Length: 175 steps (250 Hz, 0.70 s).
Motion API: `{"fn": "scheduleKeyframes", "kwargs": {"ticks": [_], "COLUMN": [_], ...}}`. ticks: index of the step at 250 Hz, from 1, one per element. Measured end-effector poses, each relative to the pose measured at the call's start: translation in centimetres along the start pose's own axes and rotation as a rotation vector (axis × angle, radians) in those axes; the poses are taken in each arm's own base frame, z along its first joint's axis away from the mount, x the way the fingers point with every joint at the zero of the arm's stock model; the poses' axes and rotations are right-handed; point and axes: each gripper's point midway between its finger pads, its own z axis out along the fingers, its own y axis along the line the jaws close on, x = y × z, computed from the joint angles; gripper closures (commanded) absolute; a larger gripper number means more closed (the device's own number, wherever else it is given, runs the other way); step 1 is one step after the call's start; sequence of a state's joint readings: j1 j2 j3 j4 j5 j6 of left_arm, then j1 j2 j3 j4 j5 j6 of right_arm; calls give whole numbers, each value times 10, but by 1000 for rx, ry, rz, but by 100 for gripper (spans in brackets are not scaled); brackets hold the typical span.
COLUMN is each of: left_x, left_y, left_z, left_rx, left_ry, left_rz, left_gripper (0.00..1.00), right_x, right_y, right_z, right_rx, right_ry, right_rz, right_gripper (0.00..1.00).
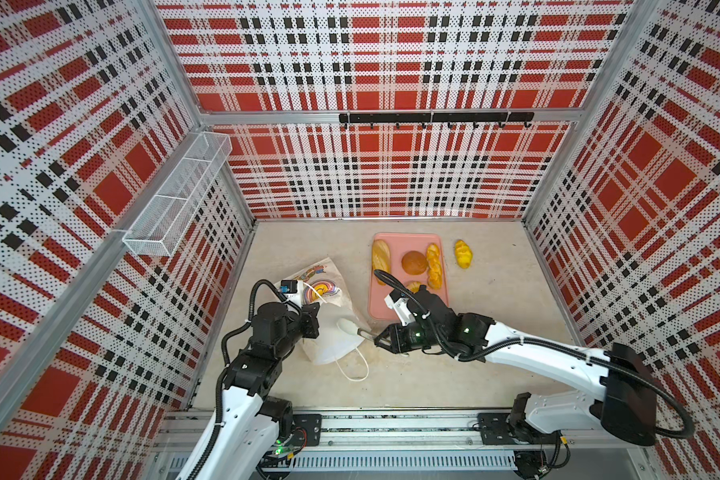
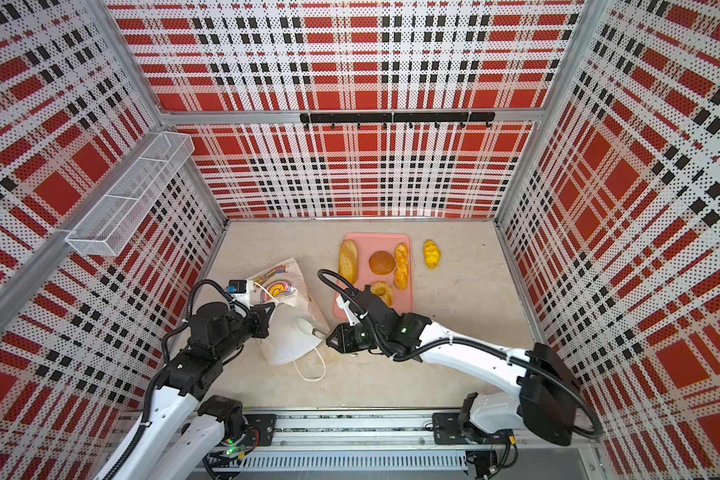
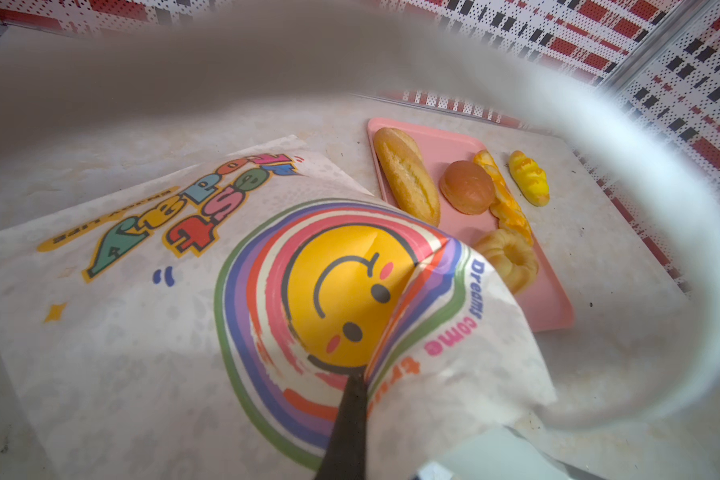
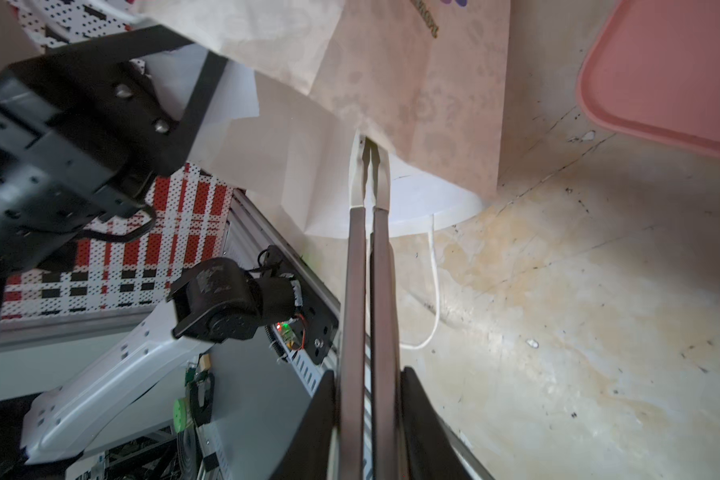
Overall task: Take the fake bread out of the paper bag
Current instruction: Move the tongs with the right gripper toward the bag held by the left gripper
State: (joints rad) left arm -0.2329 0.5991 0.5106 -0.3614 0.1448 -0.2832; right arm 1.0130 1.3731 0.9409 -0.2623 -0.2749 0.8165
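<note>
Now at the mouth of the paper bag (image 1: 337, 299). Lies flat on the table (image 1: 495, 332), long way from the open white mouth back to the printed closed end. Holds the mouth's upper lip with the left gripper (image 1: 313, 318), jaws shut on the paper, lifting it open. Comes in from the bag's other side with the right gripper (image 1: 381, 338), jaws clamped on tongs (image 4: 368, 270), tong tips together and empty just inside the lip. Shows no bread inside the bag; cannot tell of any leftovers or their depth. Already out beside the bag: long loaf (image 1: 380, 262), bun (image 1: 414, 262), braided stick (image 1: 434, 266) and ring (image 2: 382, 291) on the pink tray (image 1: 408, 239), plus a yellow roll (image 1: 463, 254) farther from the bag than the tray. Likely needs the tongs turned along the bag's length toward the closed end; right arm nearer for that.
</note>
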Motion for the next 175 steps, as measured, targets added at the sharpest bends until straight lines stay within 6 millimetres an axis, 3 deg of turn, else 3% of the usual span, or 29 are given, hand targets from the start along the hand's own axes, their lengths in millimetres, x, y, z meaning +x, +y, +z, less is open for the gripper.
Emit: {"fn": "scheduleKeyframes", "kwargs": {"ticks": [32,80,175], "left_x": [0,-3,-5], "left_y": [3,4,-1], "left_z": [0,1,4], "left_rx": [-22,-40,-54], "left_ry": [-1,0,7], "left_rz": [-6,-3,-13], "left_gripper": [100,100,100], "right_x": [-7,-26,-49], "right_y": [-5,7,2], "right_z": [25,51,81], "right_rx": [12,-64,-76], "right_ry": [-31,-125,-222], "right_rz": [14,64,126], "right_gripper": [69,62,61]}}
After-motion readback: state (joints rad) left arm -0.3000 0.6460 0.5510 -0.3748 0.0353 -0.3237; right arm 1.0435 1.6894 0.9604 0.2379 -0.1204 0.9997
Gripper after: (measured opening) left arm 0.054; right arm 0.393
